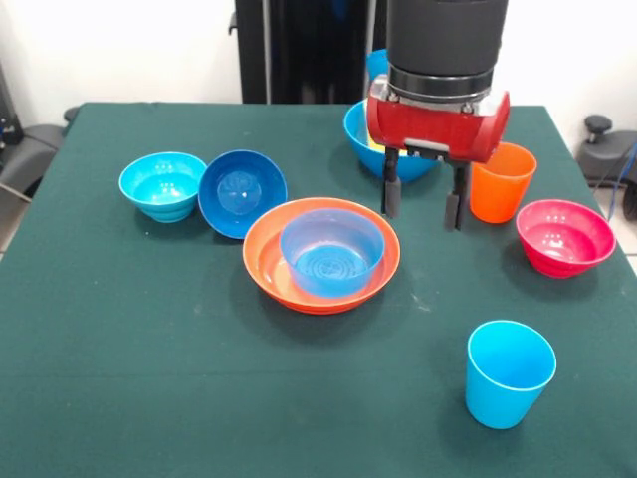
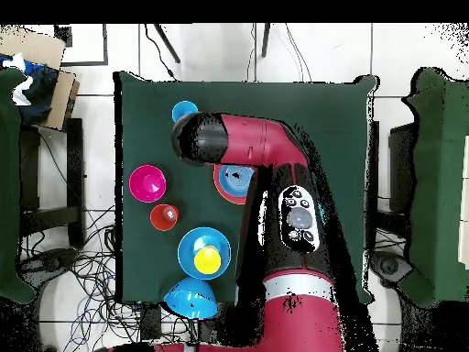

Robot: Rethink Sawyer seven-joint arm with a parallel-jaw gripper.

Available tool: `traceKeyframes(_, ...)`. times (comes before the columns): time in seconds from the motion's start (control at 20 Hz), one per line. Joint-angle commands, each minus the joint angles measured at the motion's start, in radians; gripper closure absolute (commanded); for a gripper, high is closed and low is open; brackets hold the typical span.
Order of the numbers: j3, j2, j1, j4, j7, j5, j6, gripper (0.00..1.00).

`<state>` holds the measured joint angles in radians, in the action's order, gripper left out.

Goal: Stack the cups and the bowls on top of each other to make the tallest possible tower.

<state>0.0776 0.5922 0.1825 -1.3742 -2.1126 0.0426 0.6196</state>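
Note:
My gripper (image 1: 423, 202) hangs open and empty well above the cloth, right of the wide orange bowl (image 1: 267, 261), which holds a medium blue bowl (image 1: 331, 251). An orange cup (image 1: 501, 181) stands just right of the fingers (image 1: 454, 206). Behind the gripper a large blue bowl (image 1: 356, 134) shows in part; from overhead this bowl (image 2: 188, 249) holds the yellow cup (image 2: 207, 261). A magenta bowl (image 1: 564, 236) sits at the right, and a light blue cup (image 1: 509, 372) stands near the front. At the left, a cyan bowl (image 1: 162, 184) touches a tilted dark blue bowl (image 1: 242, 192).
Another blue bowl (image 2: 190, 298) lies at the table edge by the robot's base. Overhead, the arm (image 2: 266, 147) covers the gripper and much of the orange bowl (image 2: 220, 181). Green cloth (image 1: 149, 349) covers the table. Other green-covered tables stand at its left and right.

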Motion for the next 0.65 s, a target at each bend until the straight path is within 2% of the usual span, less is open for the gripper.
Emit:
traceKeyframes(0.05,-0.04,-0.131,-0.043,0.15,-0.185,-0.022,0.084,0.0)
traceKeyframes(0.35,-0.081,-0.17,-0.075,0.207,-0.223,-0.071,0.103,0.0)
traceKeyframes(0.65,-0.106,-0.203,-0.092,0.259,-0.22,-0.121,0.114,0.0)
